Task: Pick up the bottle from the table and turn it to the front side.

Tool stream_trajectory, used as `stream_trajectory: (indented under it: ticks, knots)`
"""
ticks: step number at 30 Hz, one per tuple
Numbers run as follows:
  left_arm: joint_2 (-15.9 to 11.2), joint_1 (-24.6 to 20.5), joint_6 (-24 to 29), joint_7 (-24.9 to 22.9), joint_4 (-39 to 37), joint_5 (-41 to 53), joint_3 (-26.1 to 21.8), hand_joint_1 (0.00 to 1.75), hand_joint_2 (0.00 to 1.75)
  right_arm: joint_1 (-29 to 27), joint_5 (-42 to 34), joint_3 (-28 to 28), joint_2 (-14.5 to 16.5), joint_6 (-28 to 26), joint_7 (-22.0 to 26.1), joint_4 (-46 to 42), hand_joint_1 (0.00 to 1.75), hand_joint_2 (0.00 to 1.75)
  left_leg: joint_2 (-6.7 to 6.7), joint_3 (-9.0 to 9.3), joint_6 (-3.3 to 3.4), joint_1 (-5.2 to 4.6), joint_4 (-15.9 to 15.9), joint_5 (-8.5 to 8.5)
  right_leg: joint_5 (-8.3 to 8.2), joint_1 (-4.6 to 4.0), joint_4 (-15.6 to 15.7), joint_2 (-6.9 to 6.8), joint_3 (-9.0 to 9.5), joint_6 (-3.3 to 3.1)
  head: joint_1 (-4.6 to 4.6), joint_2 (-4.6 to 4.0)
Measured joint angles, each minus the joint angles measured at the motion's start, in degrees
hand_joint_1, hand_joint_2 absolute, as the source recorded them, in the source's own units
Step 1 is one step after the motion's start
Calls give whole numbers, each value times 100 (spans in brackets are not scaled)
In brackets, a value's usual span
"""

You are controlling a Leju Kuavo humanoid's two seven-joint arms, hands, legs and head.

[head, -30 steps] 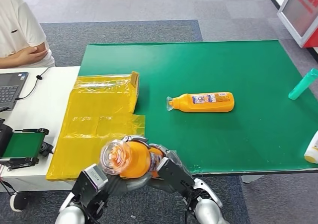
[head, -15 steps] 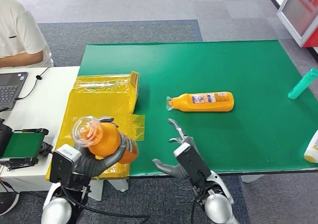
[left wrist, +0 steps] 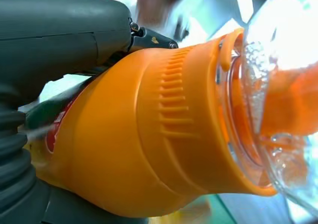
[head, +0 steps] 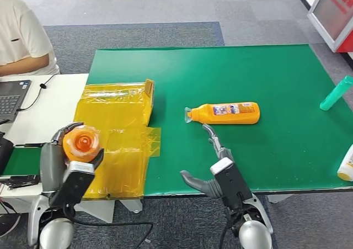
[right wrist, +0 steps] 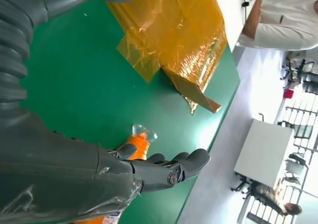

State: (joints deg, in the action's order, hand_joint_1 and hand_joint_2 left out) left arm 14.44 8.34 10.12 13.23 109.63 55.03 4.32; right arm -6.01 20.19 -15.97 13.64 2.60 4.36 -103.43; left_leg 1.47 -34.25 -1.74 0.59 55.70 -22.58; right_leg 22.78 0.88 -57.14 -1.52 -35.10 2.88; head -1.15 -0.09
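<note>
we grip one bottle (head: 81, 144) in our left hand (head: 62, 169), cap toward the camera, to inspect its side; right hand (head: 212, 163) fingers spread near the second bottle (head: 224, 113).

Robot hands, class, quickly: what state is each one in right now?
Left robot hand: closed around an orange bottle.
Right robot hand: open, holding nothing, fingers spread above the green table.

Held bottle (head: 81, 143) points its cap at the camera, body hidden behind it; white bottle (head: 346, 165) at four o'clock is cut off by the edge.
</note>
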Motion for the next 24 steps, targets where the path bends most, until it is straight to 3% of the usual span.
stream_trajectory:
  ticks: [4, 9, 14, 20, 24]
  knots:
    - [-27, -116, 611, 184, 18, 1775, -84, 175, 175, -54, -147, 28, 6, 52, 107, -325, 0, 175, 0, 0, 0, 0, 0, 0, 0, 1, 0, 0, 1, 0, -1, 1]
    - [-197, -258, 833, 114, -56, 2694, -124, 175, 175, -173, -256, 67, 6, 82, 311, -800, 0, 175, 0, 2, 0, 0, 0, 0, -1, 1, 0, 0, 0, 0, -1, 1]
    - [-724, -613, 874, -176, -619, 3364, -14, 175, 175, -295, -494, 141, 3, 290, 480, -1487, 0, 175, 0, 2, -4, 1, 0, 3, -2, -1, 0, 1, -7, -2, 1, 1]
    - [-1554, -1281, 449, -1046, -1495, 3387, 629, 175, 175, -386, -715, 186, -62, 516, 625, -2131, 0, 175, 0, 1, -8, 2, 0, 9, -5, -2, -1, 1, -5, -4, 0, 1]
    - [-1784, -1524, 245, -1252, -1840, 3387, 921, 175, 175, -416, -674, 198, -121, 556, 696, -2401, 0, 175, 0, -1, -7, 1, 0, 9, -6, -1, -1, 1, -5, -2, -1, 1]
